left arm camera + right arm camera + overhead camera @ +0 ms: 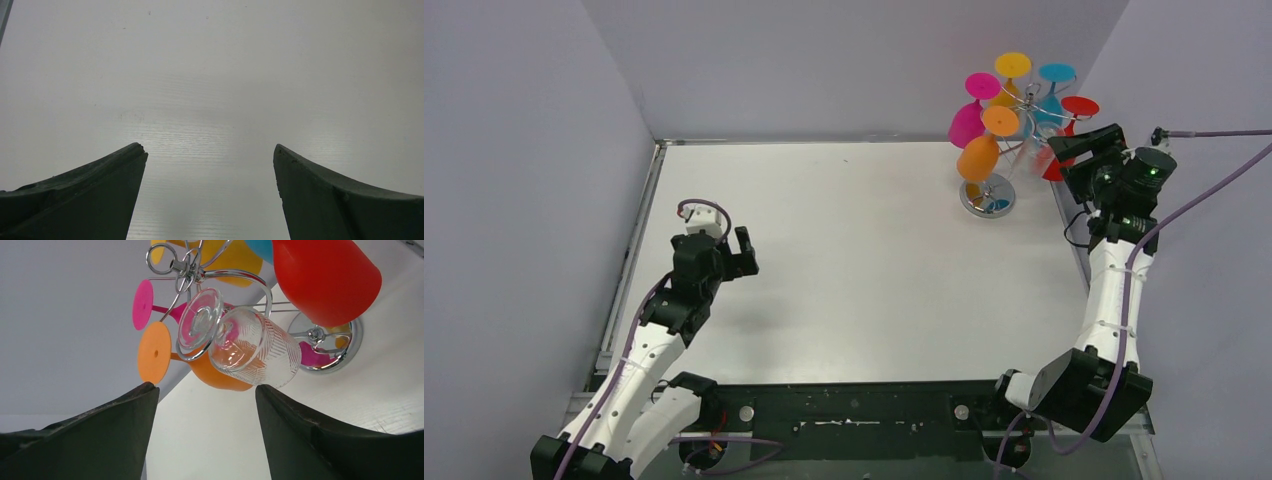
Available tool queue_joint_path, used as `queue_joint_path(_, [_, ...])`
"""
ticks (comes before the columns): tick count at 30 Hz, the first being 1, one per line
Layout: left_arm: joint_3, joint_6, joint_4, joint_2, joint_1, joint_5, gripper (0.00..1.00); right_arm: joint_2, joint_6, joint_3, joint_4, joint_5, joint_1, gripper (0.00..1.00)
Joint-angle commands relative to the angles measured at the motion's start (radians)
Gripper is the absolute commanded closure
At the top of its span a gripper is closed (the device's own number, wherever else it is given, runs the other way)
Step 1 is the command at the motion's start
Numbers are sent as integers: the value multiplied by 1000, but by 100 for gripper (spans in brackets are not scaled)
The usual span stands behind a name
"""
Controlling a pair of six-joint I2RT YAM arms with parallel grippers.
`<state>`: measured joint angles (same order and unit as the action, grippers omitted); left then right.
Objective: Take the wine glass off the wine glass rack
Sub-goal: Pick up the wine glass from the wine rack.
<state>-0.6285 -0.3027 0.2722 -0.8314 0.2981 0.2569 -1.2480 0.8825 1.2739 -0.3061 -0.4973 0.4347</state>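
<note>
A white table [854, 250] boxed in by grey walls [524, 150] lies under me, with the wine glass rack [987, 198] at its far right corner. My right gripper [205, 389] is beside it, fingers spread and empty, the clear wine glass [255, 347] hanging tilted from a wire arm just ahead, untouched. My left gripper [208, 147] hovers wide open over the table, well apart from the rack.

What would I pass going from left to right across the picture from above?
Left arm → pink glass → yellow glass → red glass. The right arm overlaps the glasses sideways, so it is left out.
</note>
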Motion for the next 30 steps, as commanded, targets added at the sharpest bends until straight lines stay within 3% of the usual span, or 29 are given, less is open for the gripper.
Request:
queue_joint_path(1, [-3,14,-43,26,-7,-4,3,-12,65,18,149,-71,24,29])
queue_joint_path(7, [-1,15,-50,20,-7,-17,3,-43,102,6,221,-113,32,39])
queue_joint_path(23, [4,16,-62,10,-16,-39,3,-137,134,12,298,-98,33,51])
queue_joint_path(30, [2,15,-63,11,-26,-46,3,-192,113,32,327,-101,32,63])
